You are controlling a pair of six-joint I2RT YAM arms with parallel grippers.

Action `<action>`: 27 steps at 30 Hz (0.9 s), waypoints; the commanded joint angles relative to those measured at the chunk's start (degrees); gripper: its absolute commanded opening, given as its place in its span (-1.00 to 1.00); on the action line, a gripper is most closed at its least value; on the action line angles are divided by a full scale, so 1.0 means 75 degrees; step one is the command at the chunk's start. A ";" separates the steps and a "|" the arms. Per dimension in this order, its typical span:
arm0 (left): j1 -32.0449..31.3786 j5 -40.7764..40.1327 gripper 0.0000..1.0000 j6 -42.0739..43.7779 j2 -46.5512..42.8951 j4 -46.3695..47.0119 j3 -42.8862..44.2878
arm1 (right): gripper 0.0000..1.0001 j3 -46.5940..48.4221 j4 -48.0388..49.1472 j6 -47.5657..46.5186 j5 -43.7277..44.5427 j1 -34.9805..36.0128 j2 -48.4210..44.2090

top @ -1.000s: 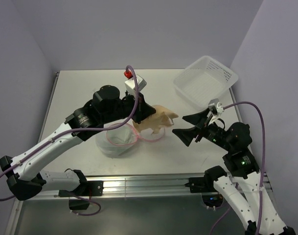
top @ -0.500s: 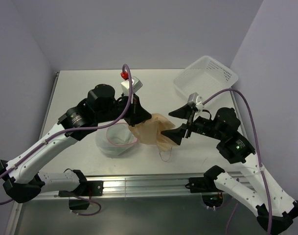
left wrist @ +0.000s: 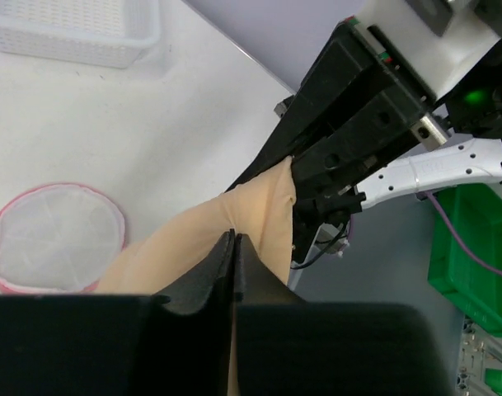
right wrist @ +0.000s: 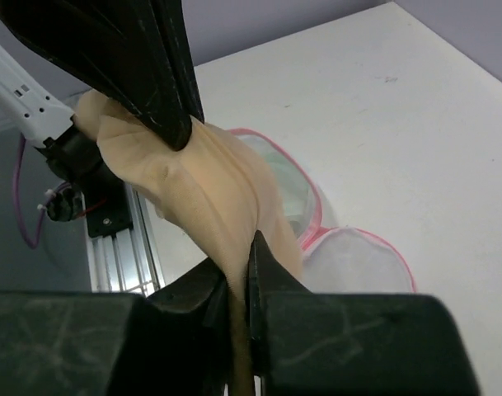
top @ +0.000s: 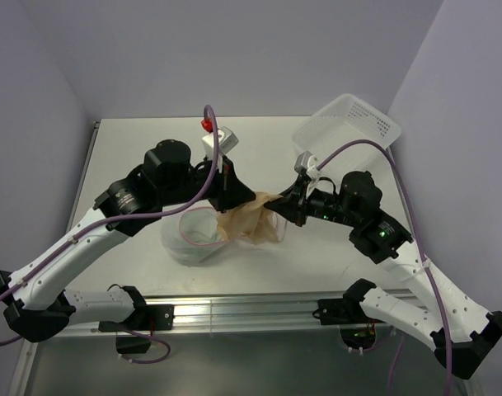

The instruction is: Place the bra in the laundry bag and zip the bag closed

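beige bra (top: 251, 219) hangs stretched by the open, pink-rimmed mesh laundry bag (top: 193, 249)

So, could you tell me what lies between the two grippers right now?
The beige bra stretches between them, pinched by the left gripper and the right gripper; the top view shows it.

Bright, even overhead light, soft shadows (wrist-view foregrounds blurred).

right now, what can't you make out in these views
- Top view: the bra is bunched between the left gripper and right gripper; cups and straps unreadable.
- Top view: the left arm and bra overlap the laundry bag rim; zipper pull not seen.
- Right wrist view: the bra hides part of the bag's opening.
- Left wrist view: the basket is cut off by the top edge.
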 commanded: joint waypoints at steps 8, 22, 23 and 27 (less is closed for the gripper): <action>0.0033 -0.1620 0.46 0.0134 -0.1666 0.0189 0.0084 | -1.00 0.0947 0.0700 0.0724 -0.0984 -0.0101 0.0450; 0.0021 -0.1318 0.98 -0.1354 -0.5280 0.2614 -0.5133 | -1.00 0.2637 -0.0191 0.2494 -0.0318 -0.0359 0.1189; 0.0021 -0.1328 0.98 -0.1354 -0.5094 0.2662 -0.5169 | -1.00 0.2649 -0.0226 0.2587 -0.0201 -0.0359 0.1177; -0.0014 -0.1644 0.99 -0.1120 -0.4800 0.2990 -0.5333 | -1.00 0.2509 -0.0121 0.2763 -0.0130 -0.0359 0.1084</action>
